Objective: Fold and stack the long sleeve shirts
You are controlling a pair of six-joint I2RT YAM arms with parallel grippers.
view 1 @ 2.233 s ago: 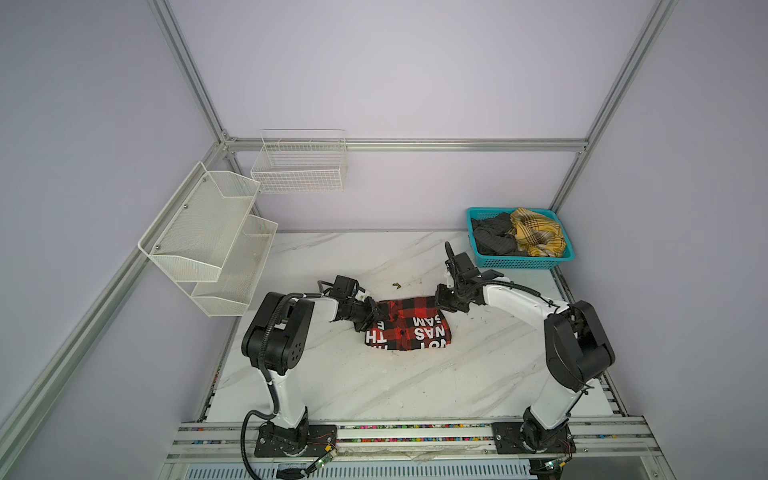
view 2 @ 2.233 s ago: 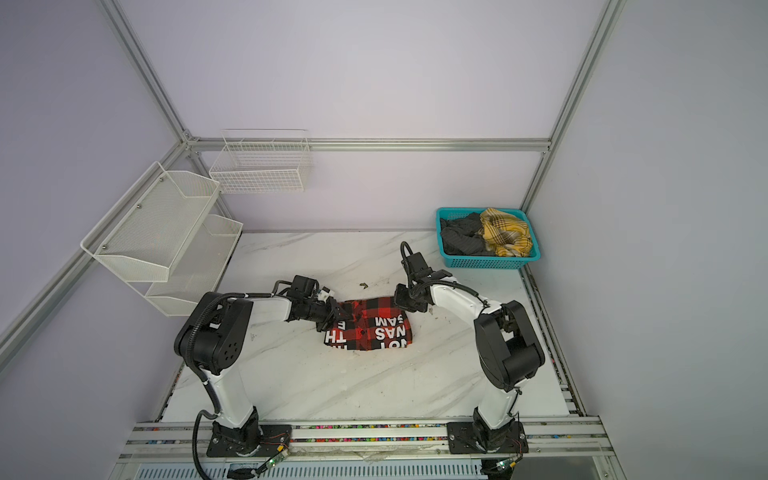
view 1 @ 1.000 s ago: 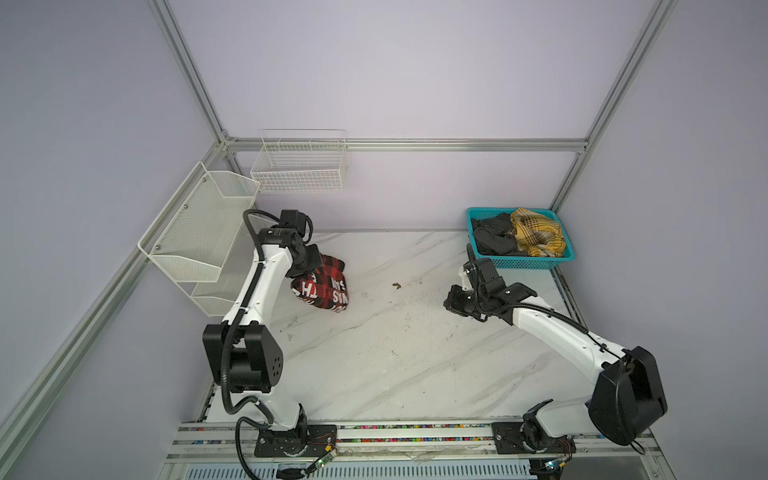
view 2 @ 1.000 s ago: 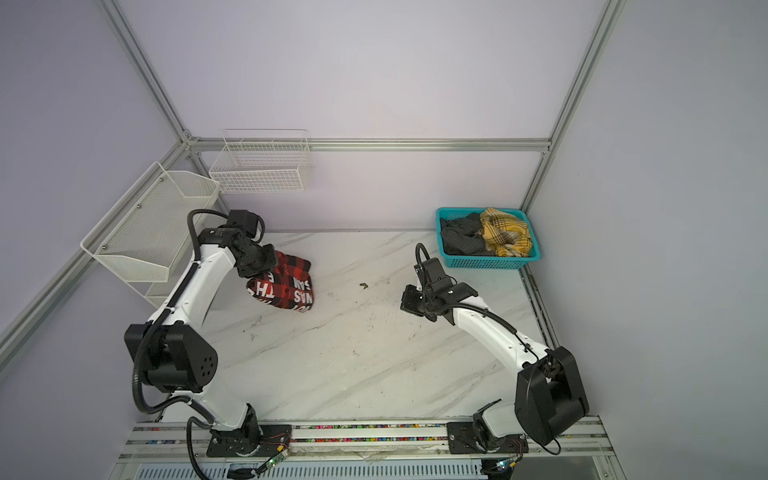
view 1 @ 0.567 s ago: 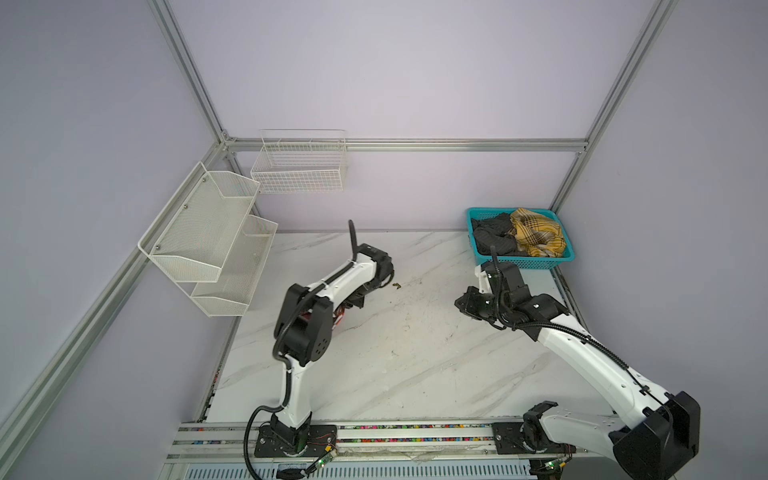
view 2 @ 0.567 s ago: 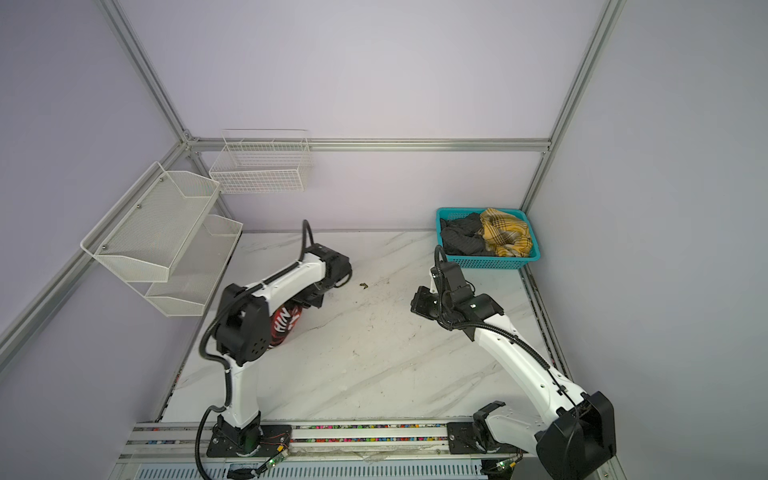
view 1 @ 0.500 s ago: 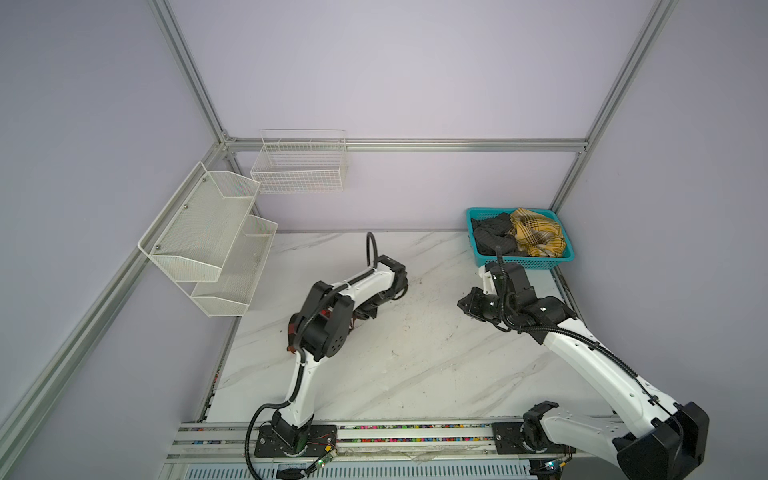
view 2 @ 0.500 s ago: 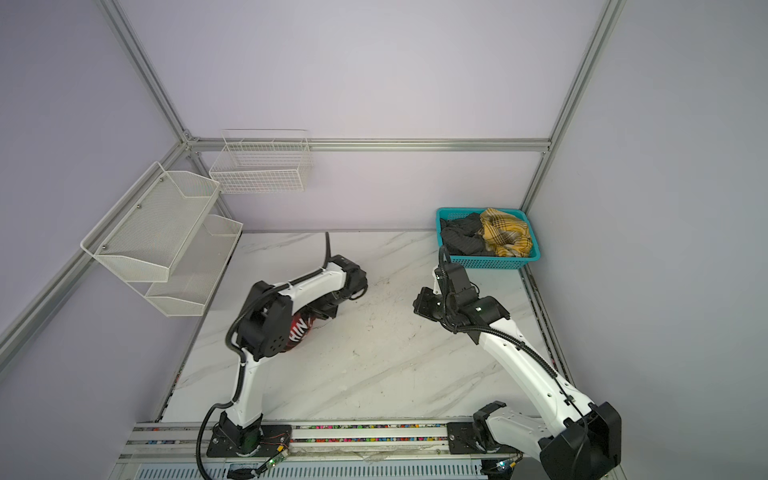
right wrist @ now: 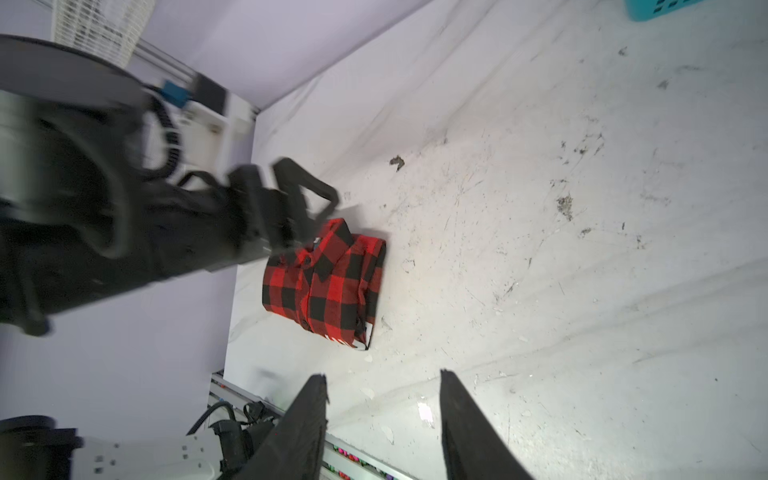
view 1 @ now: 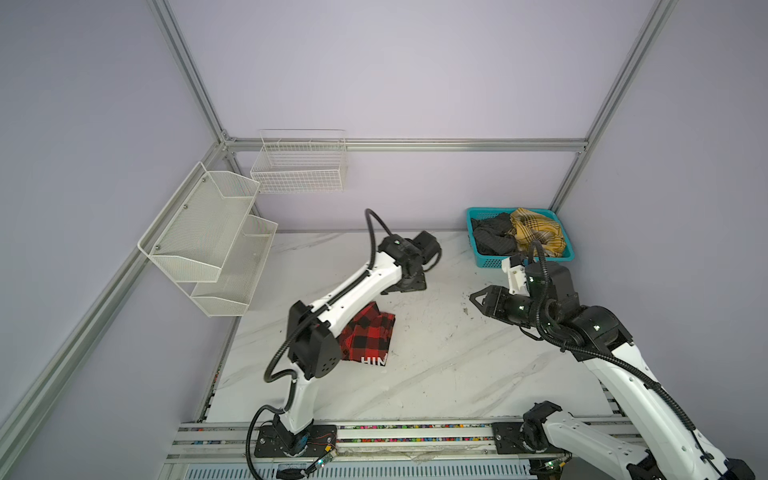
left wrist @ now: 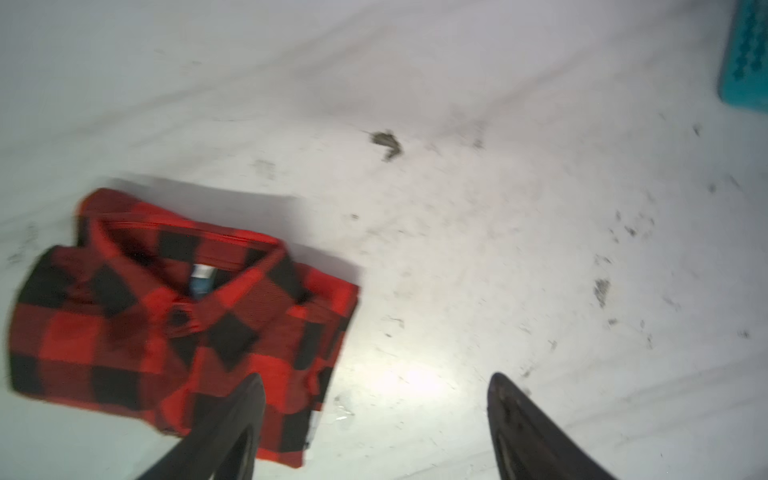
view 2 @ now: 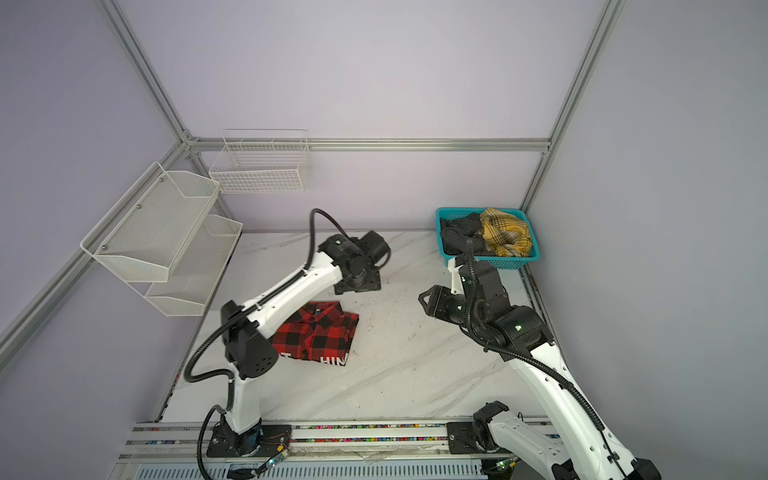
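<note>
Marble table (view 2: pixel 415 374) with wide bare room across its middle and front. A folded red-and-black checked shirt (view 2: pixel 320 334) lies flat toward the table's left edge, close to it but not over it. In both top views the left arm's elbow partly covers it. The collar points to the back wall and the hem with white letters faces the front rail (view 2: pixel 374 436), but the long axis runs left to right, slightly slanted. The left gripper (left wrist: pixel 376 378) hangs above the table, back and right of the collar, fingers spread wide and holding nothing. The right gripper (view 2: pixel 426 301) hovers over the bare right half, jaws apart and empty, aimed toward the shirt. A teal basket (view 2: pixel 511 262) of crumpled cloth sits in the back right corner, well apart from the shirt.
</note>
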